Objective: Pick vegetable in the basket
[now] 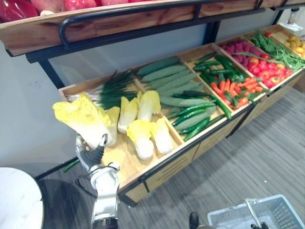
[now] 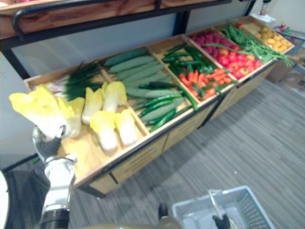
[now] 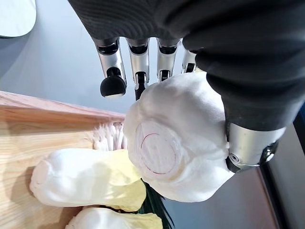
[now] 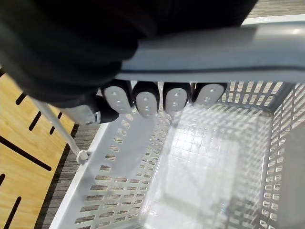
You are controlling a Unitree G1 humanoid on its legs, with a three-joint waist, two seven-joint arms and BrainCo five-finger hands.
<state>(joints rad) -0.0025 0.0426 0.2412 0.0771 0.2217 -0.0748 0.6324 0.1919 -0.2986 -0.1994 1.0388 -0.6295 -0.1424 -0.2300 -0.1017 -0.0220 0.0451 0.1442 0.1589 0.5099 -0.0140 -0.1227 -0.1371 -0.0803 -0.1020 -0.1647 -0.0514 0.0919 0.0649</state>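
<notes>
My left hand [image 1: 93,156] is shut on the white stem end of a yellow-leaved napa cabbage [image 1: 86,119], held upright just above the left edge of the wooden produce stand. In the left wrist view the cabbage's cut base [image 3: 176,143] sits between the thumb and the curled fingers [image 3: 138,62]. A pale grey plastic basket [image 1: 281,210] hangs at the lower right, over the floor. In the right wrist view my right hand [image 4: 147,100] is curled round the basket's handle [image 4: 214,52]; the basket's inside [image 4: 190,157] holds nothing.
More cabbages [image 1: 143,129] and green onions [image 1: 112,88] lie in the stand's left bin. Cucumbers [image 1: 176,88], carrots [image 1: 233,88] and tomatoes [image 1: 264,67] fill bins to the right. A wooden shelf [image 1: 43,28] overhangs above. A white round table [image 1: 16,200] stands at lower left.
</notes>
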